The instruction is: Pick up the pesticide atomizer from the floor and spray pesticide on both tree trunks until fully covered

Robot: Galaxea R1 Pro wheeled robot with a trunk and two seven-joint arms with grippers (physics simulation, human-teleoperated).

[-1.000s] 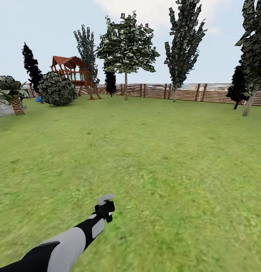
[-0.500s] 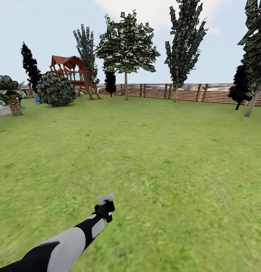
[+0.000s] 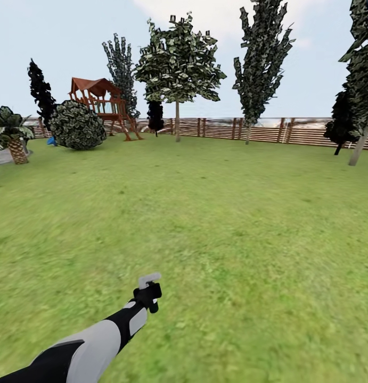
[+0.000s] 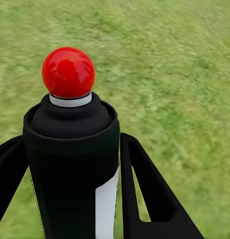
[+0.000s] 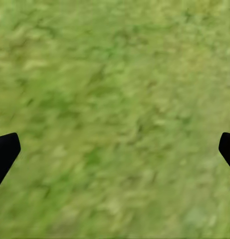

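Left wrist view: pesticide atomizer (image 4: 72,164) is being gripped by left gripper (image 4: 70,199); right gripper (image 5: 115,149) is being held spread, empty. Transit step judged; trees (image 3: 177,64) far off, closer approach being needed.

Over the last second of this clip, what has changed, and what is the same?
The whole head view has slid slightly: the palm-like plant and the leaning trunk at the right edge have drifted leftward and rightward respectively, so the camera moved, not the garden. The left gripper stays shut on the dark cylindrical red-capped atomizer, arm posed as before.
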